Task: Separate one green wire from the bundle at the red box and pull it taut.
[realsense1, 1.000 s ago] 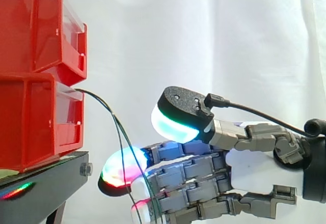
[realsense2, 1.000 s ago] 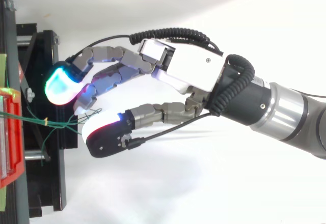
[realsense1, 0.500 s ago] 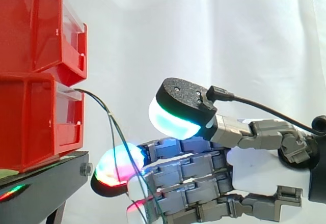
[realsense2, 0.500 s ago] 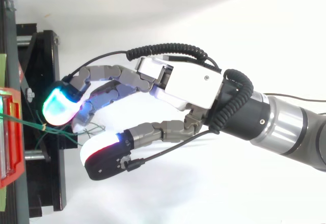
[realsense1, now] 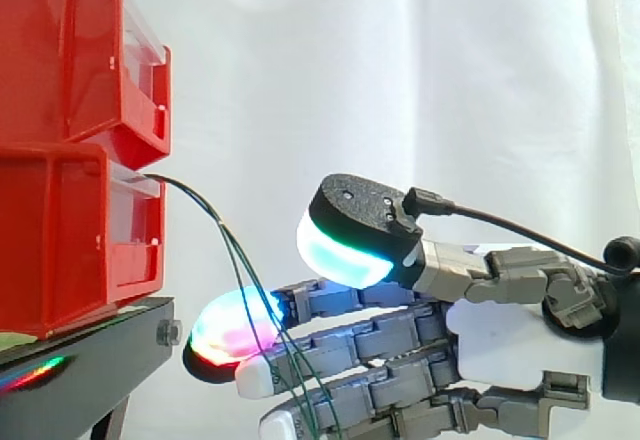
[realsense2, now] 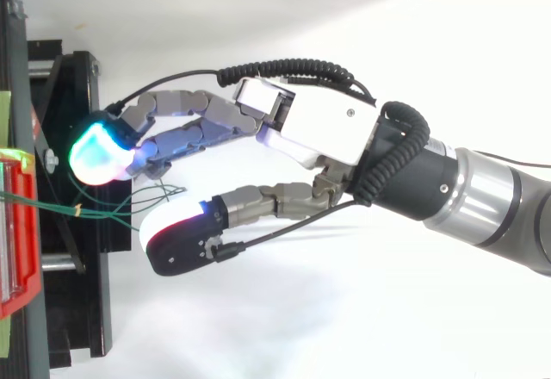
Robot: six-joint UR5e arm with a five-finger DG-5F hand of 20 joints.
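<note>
White curtain (realsense1: 420, 60) behind — hand (realsense2: 320, 129), fingers (realsense1: 365, 338) outstretched, among green wires (realsense2: 95, 214) near red bins (realsense1: 70, 210).

The red bins (realsense1: 60, 240) are hard, glossy plastic, with clear, shiny plastic fronts (realsense1: 140, 205) set in them. The black stand (realsense1: 90, 365) is smooth and polished enough to throw a rainbow glint, and a dull metal bolt (realsense1: 169, 333) sits in its edge. The white curtain (realsense1: 400, 60) is matt cloth in soft folds. The hand (realsense1: 510, 345) has a smooth white plastic palm shell and satin grey links; its fingertip pads (realsense1: 335, 248) are milky and slick, backed by grainy matt black caps (realsense1: 360, 198). The green wires (realsense1: 255, 290) have a thin smooth sheath. The arm (realsense2: 491, 198) shows a brushed silver metal ring
</note>
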